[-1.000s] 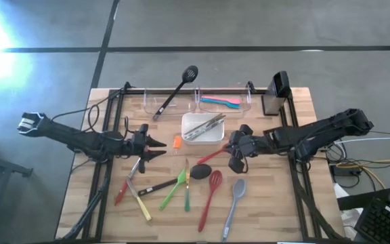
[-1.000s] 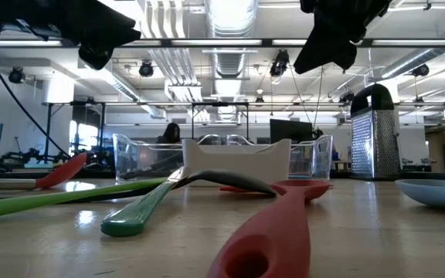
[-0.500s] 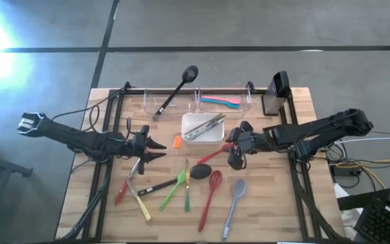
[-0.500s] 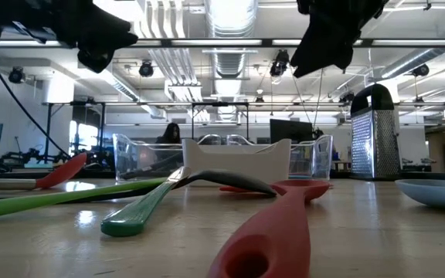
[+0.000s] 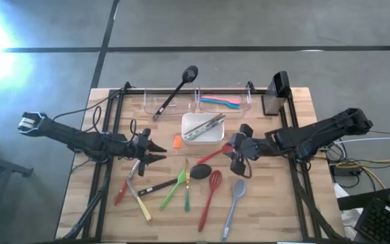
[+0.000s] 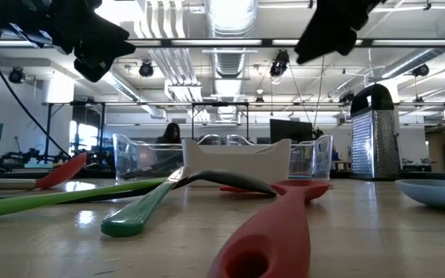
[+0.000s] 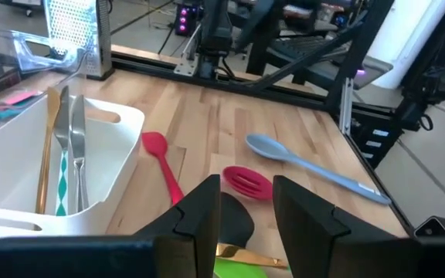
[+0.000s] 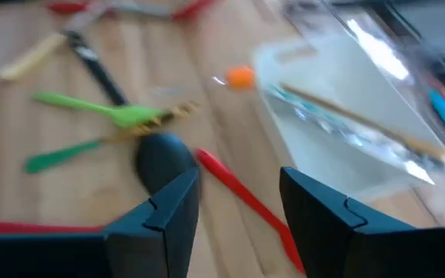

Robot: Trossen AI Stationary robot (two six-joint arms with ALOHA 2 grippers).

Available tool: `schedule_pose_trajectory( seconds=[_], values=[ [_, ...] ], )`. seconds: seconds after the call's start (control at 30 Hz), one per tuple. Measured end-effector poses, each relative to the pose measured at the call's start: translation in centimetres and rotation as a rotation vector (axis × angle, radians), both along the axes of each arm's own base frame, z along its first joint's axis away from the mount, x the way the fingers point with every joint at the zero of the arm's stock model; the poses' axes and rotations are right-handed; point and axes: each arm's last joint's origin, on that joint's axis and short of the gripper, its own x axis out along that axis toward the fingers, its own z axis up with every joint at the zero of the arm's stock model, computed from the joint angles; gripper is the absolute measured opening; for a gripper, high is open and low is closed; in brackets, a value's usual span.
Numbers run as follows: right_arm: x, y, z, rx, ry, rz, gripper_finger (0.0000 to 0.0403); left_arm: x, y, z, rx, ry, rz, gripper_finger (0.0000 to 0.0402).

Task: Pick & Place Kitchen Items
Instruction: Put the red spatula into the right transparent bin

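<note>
Several long-handled kitchen items lie flat on the wooden table: a red spatula (image 5: 212, 155), a black spoon (image 5: 200, 171), a red slotted spoon (image 5: 208, 195), a grey spoon (image 5: 234, 199), green ones (image 5: 175, 188), a yellow one (image 5: 141, 205) and a black-handled one (image 5: 156, 186). My right gripper (image 5: 235, 160) hovers open above the red spatula's handle (image 8: 242, 194) and the black spoon (image 8: 163, 159), nothing between its fingers. My left gripper (image 5: 162, 152) hangs open and empty above the table's left half, pointing toward the white dish (image 7: 122, 123).
The white square dish (image 5: 193, 137) holds metal cutlery. Two clear bins stand at the far edge: one (image 5: 156, 103) with a black slotted spoon (image 5: 177, 89), one (image 5: 244, 105) with pink and blue utensils. A grater (image 5: 275, 95) stands far right; a small orange piece (image 5: 177, 141) lies beside the dish.
In the low view my right gripper has risen a little and rolled slightly. My left gripper has tipped and rolled a bit in place. The utensils on the table lie as before.
</note>
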Motion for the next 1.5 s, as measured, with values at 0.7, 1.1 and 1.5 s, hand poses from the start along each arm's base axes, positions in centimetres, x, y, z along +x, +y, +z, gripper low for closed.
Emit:
schedule_pose_trajectory(
  seconds=[0.7,1.1,1.5],
  values=[
    [2.3,-5.2,-6.4,0.084,0.388,0.000,0.0194,0.0,0.0,-0.3,0.048,0.025,-0.007,0.0124],
    [3.3,-6.1,-9.1,0.020,0.513,0.075,0.0218,0.0,0.0,-0.3,0.092,0.025,-0.015,0.0124],
    [3.1,-8.3,-11.7,0.107,0.501,0.080,0.0236,0.0,0.1,-0.4,0.098,0.032,0.002,0.0124]
  ],
)
